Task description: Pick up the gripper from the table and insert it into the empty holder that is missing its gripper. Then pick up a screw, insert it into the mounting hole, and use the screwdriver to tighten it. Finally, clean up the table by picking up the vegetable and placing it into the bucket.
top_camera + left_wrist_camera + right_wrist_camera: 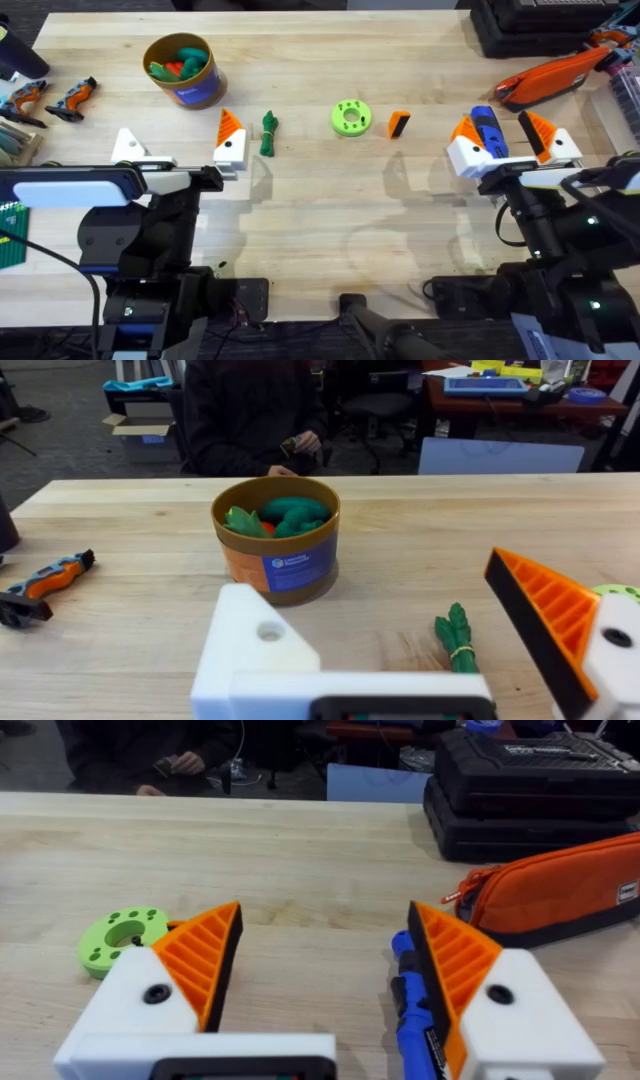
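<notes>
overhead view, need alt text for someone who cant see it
Two robot arms reach over a wooden table. The left gripper lacks one orange pad; the right gripper straddles a blue screwdriver. Between them lie a green vegetable and the loose orange gripper.

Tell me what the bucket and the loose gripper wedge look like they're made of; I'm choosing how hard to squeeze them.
The bucket looks like tan cardboard: matte wall, thin rolled rim, with a glossier blue printed label. The gripper on the table looks like hard plastic, probably 3D-printed: matte orange body with a black side. Its ribs are too small to see there, though the mounted orange pads show moulded ridges.
</notes>
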{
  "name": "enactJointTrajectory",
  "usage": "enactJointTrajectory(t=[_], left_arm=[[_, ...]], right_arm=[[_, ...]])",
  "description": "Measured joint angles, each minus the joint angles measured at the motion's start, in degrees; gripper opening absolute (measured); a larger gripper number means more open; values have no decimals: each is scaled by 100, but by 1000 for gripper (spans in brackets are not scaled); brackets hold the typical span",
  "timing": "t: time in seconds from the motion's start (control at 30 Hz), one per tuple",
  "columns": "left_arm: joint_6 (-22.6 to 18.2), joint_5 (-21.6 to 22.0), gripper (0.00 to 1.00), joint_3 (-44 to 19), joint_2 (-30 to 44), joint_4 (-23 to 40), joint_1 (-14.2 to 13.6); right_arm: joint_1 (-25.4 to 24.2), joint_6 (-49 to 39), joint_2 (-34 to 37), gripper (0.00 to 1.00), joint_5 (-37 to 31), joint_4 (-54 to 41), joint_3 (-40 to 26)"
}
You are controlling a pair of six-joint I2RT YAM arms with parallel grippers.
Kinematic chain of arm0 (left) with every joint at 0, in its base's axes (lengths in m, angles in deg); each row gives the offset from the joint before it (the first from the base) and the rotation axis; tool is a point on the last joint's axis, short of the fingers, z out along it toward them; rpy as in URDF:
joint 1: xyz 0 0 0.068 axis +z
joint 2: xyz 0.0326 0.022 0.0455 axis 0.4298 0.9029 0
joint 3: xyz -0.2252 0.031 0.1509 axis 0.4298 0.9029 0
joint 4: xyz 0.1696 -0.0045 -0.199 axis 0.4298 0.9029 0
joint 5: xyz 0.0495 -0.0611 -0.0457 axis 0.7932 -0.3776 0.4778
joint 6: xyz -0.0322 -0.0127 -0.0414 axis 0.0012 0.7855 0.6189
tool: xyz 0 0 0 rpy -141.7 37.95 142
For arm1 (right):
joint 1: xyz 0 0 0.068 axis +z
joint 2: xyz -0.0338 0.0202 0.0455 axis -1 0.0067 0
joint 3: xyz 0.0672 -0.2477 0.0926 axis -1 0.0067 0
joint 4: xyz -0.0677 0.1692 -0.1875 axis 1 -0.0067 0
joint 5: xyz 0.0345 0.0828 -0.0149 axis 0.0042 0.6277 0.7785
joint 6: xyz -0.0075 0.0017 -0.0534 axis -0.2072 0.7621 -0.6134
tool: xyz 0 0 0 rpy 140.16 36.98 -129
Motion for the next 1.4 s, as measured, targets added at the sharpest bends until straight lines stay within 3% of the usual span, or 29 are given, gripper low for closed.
enactJointTrajectory(t=[0.37, 0.6, 0.73, 0.93, 1.13, 1.4], left_arm=[[24, -46, 987, 0, -2, -14, -26], [26, -107, 986, -247, 0, 176, -26], [26, -125, 986, -1093, 113, 651, -26], [26, -129, 986, -2704, 1013, 2039, -26], [26, -129, 986, -4001, 2528, 3515, -26], [26, -175, 985, -4793, 3946, 4381, -26]], right_arm=[[0, 0, 0, 954, 17, 26, -2], [0, 114, 9, 955, 68, 711, -183], [0, 225, 20, 956, 87, 150, -920], [0, 286, 592, 956, 106, -1398, -2472], [0, 289, 1951, 956, 106, -2876, -3852], [0, 289, 3732, 956, 107, -4514, -5163]])
